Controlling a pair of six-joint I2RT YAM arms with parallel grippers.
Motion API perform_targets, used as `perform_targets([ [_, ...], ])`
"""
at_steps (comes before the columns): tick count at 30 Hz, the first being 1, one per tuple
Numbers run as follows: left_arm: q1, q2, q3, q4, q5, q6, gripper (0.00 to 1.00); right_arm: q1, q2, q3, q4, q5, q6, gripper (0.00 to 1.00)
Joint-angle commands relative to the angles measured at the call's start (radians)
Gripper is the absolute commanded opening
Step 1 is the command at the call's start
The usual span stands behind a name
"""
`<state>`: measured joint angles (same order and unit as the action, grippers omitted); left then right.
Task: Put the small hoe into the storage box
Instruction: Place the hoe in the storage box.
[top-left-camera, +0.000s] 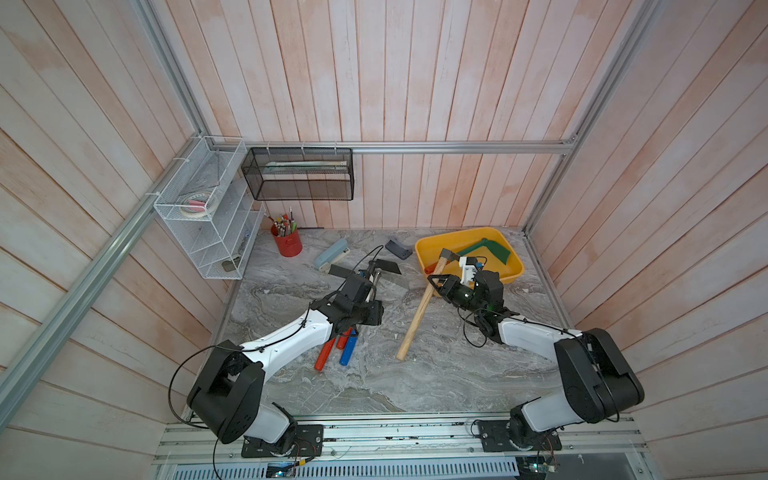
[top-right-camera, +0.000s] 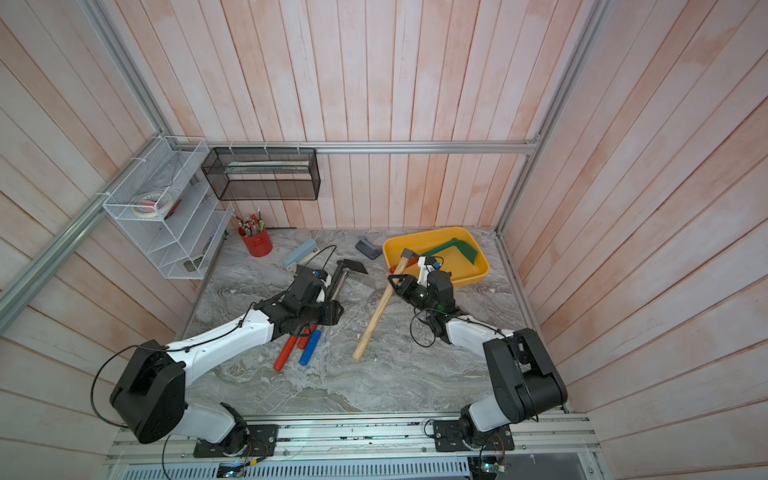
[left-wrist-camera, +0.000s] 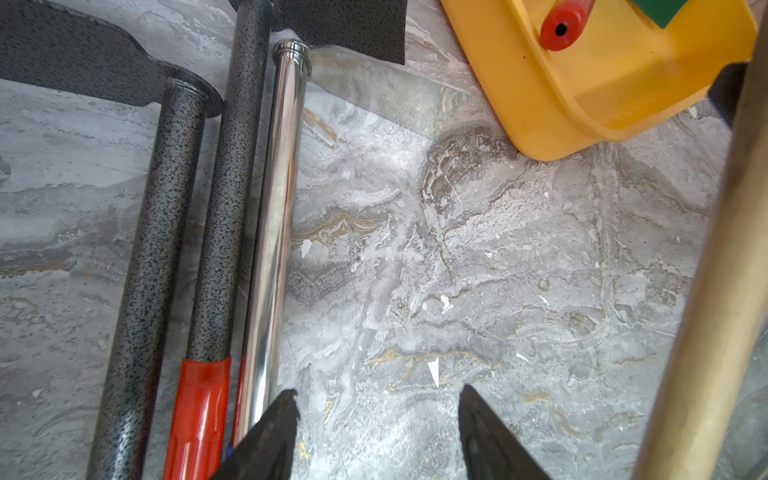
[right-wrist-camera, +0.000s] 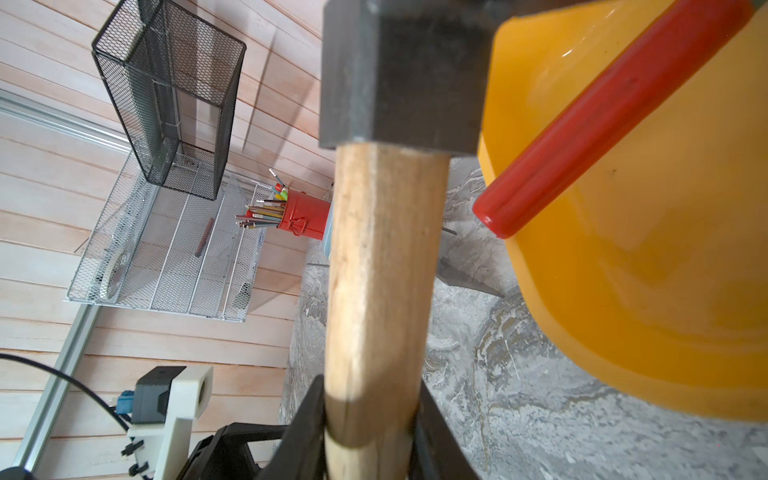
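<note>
The small hoe (top-left-camera: 419, 316) has a long pale wooden handle (right-wrist-camera: 378, 270) and a grey metal head (top-left-camera: 450, 255). My right gripper (right-wrist-camera: 370, 382) is shut on the handle just below the head, seen in a top view as the right gripper (top-left-camera: 435, 281). The head sits at the near left corner of the yellow storage box (top-left-camera: 461, 233), and the handle's far end hangs in the air above the marble. A green tool (top-left-camera: 492, 248) with a red handle (right-wrist-camera: 602, 120) lies in the box. My left gripper (left-wrist-camera: 378, 395) is open over bare marble beside three metal-shafted tools (left-wrist-camera: 226, 208).
A red pencil cup (top-left-camera: 287, 243), a blue-grey stapler (top-left-camera: 331, 254) and a dark grey piece (top-left-camera: 398, 248) lie at the back. Red and blue tool grips (top-left-camera: 332, 349) stick out under my left arm. A black mesh basket (top-left-camera: 299, 174) and a white wire rack (top-left-camera: 203, 216) hang on the walls.
</note>
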<state>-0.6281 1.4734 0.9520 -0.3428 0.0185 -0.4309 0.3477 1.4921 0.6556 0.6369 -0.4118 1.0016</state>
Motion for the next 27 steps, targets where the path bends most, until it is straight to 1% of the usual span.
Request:
perform_targets([
  [1, 0.005, -0.022, -0.013, 0.008, -0.006, 0.007, 0.64, -0.020, -0.042, 0.042, 0.040, -0.010, -0.006, 0.00],
  [7, 0.005, -0.041, -0.025, 0.027, -0.007, 0.015, 0.66, -0.059, -0.050, 0.059, 0.021, -0.018, -0.009, 0.00],
  [12, 0.005, -0.047, -0.029, 0.028, -0.008, 0.017, 0.71, -0.095, -0.051, 0.076, 0.001, -0.029, 0.000, 0.00],
  [15, 0.006, -0.050, -0.030, 0.025, -0.011, 0.016, 0.76, -0.117, -0.049, 0.082, 0.000, -0.035, 0.009, 0.00],
  [16, 0.005, -0.053, -0.031, 0.024, -0.012, 0.016, 0.79, -0.123, -0.050, 0.085, -0.006, -0.033, 0.011, 0.00],
  [19, 0.008, -0.058, -0.033, 0.023, -0.008, 0.020, 0.81, -0.142, -0.046, 0.096, -0.015, -0.030, 0.021, 0.00],
  [26, 0.013, -0.061, -0.032, 0.011, -0.010, 0.016, 0.90, -0.188, -0.018, 0.129, -0.035, -0.028, 0.052, 0.00],
  [27, 0.013, -0.062, -0.033, 0.010, -0.009, 0.016, 0.96, -0.196, -0.011, 0.133, -0.031, -0.031, 0.060, 0.00],
])
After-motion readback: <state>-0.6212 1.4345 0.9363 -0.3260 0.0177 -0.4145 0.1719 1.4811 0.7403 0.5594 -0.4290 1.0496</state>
